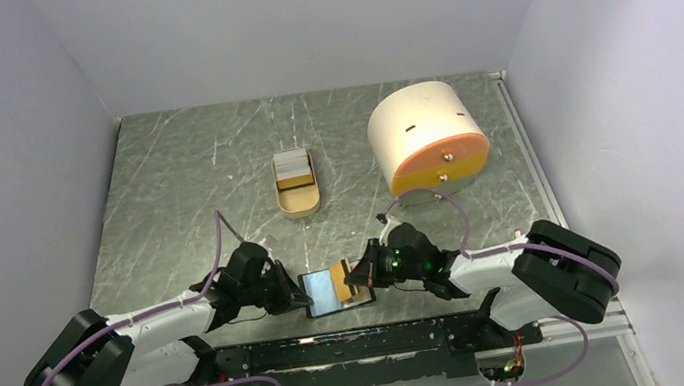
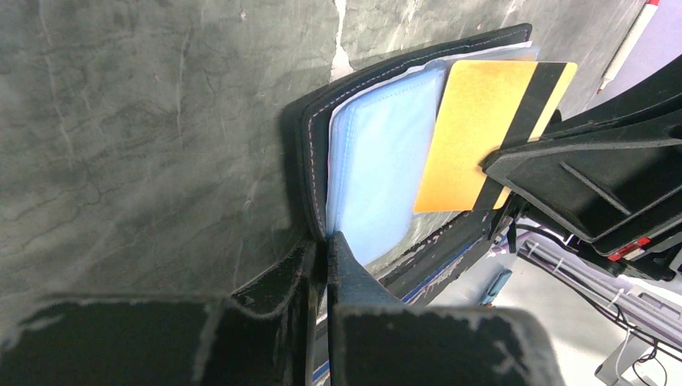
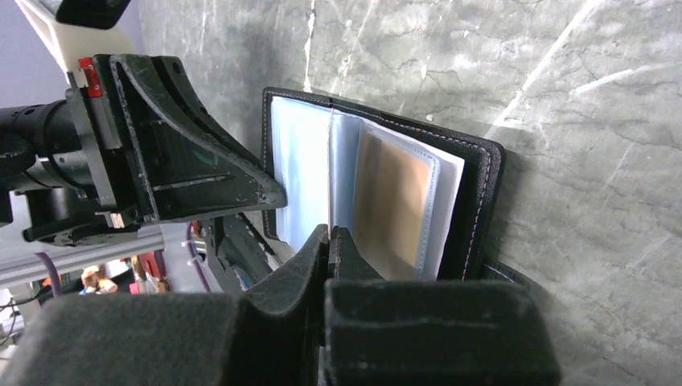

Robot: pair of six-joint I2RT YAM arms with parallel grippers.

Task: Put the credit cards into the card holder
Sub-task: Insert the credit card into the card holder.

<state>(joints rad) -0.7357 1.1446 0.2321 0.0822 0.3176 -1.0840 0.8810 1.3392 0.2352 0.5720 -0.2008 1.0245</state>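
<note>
The black card holder (image 1: pixel 322 293) lies open at the near edge between my two grippers, its blue-grey pockets (image 2: pixel 378 161) facing up. My left gripper (image 1: pixel 294 296) is shut on the holder's left edge (image 2: pixel 318 137), jaws pressed together (image 2: pixel 326 241). My right gripper (image 1: pixel 362 276) is shut on a yellow-orange credit card (image 2: pixel 470 129) with a black stripe, which is tilted up above the open holder, outside its pockets. The right gripper's tips (image 3: pixel 330 235) sit above the holder. More whitish cards (image 1: pixel 292 165) lie in the tan tray.
The tan oval tray (image 1: pixel 300 202) stands mid-table beyond the holder. A big cream-and-orange cylinder (image 1: pixel 426 136) stands at the back right. Grey walls close in the table on three sides. The arms' black base rail (image 1: pixel 359 344) runs along the near edge.
</note>
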